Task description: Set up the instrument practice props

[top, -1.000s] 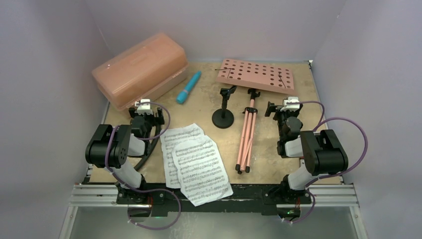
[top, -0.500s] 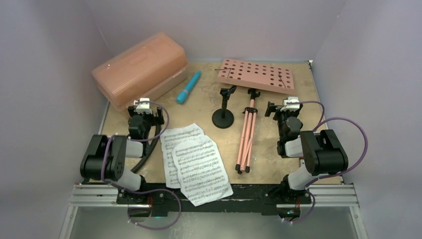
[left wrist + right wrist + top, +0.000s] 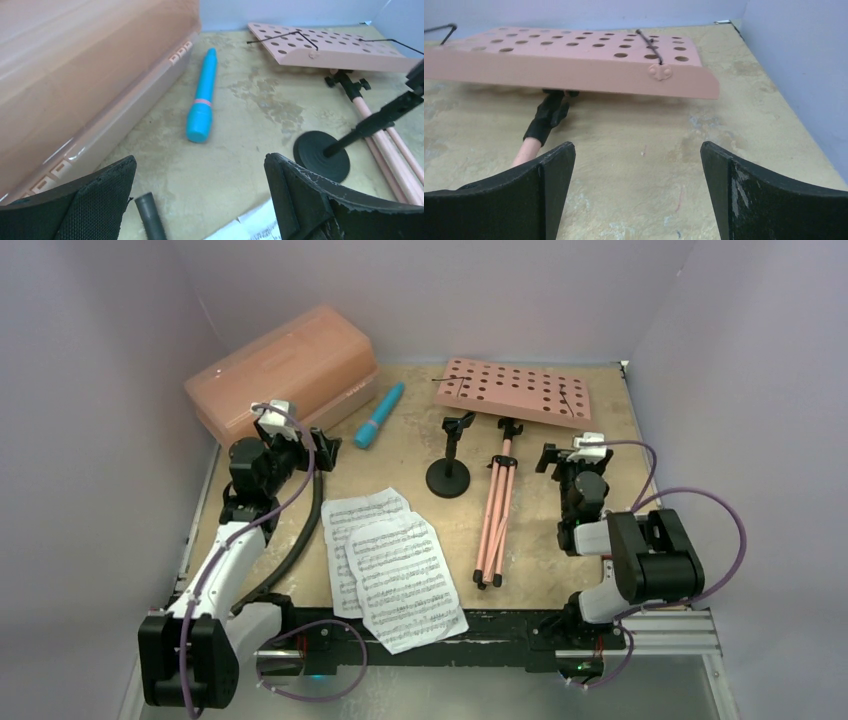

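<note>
The cyan toy microphone [image 3: 380, 415] lies flat beside the pink case, and in the left wrist view this microphone [image 3: 203, 95] sits just beyond my open left gripper [image 3: 200, 161]. My left gripper [image 3: 308, 448] hovers near the case's front corner, holding nothing. The small black mic stand [image 3: 448, 478] is upright mid-table. The pink music stand lies on its side: perforated desk [image 3: 515, 392] at the back, folded tripod legs [image 3: 495, 515] pointing toward me. My open, empty right gripper [image 3: 566, 458] is right of those legs and faces the desk [image 3: 569, 65]. Two sheet-music pages [image 3: 395, 565] overlap at the front.
A large translucent pink case [image 3: 280, 375] fills the back left, close to my left gripper. A black cable [image 3: 300, 530] trails along the left arm over the table. Purple walls [image 3: 700, 390] enclose the table on three sides.
My left arm has stretched forward and up from beside its base toward the case and microphone. The right gripper has only shifted slightly forward. Both stay open.
</note>
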